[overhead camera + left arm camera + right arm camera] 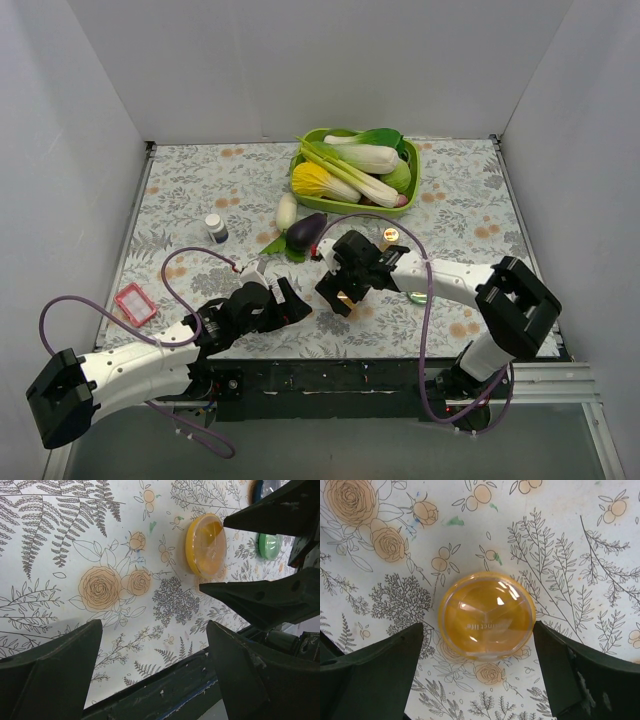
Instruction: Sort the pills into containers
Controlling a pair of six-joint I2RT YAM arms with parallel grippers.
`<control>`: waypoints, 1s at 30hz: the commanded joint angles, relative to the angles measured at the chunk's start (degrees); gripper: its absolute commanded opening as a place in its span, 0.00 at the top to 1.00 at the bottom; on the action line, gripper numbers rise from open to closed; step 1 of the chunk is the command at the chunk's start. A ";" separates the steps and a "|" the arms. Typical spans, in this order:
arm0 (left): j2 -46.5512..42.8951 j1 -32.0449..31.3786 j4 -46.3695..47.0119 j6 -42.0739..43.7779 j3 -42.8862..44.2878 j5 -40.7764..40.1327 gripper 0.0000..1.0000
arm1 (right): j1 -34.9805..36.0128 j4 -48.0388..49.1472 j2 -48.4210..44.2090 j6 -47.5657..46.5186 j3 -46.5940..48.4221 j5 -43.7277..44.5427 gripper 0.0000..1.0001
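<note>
Right jaws spread wide, straddling orange dish (486, 615) on floral desk (580, 520). Dish sits centred in the gap, its rim just beside either jaw. Embossed lettering across dish middle, too faint to read. Left jaws also wide, only desk between them. Orange dish lies ahead of them, green dish (270, 546) beyond it.

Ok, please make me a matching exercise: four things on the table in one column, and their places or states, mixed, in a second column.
1. orange dish
2. small bottle
3. eggplant
4. red square item

A. near the left edge of the table
B. below the open right gripper
C. standing upright, white cap on top
D. lying just in front of the lime-green tray

Pairs: 1-B, 2-C, 3-D, 4-A
</note>
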 commanded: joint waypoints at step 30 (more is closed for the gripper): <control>-5.27 0.36 -1.82 -0.82 -1.76 -0.13 0.15 | 2.84 -5.34 6.54 -11.08 5.67 0.98 0.02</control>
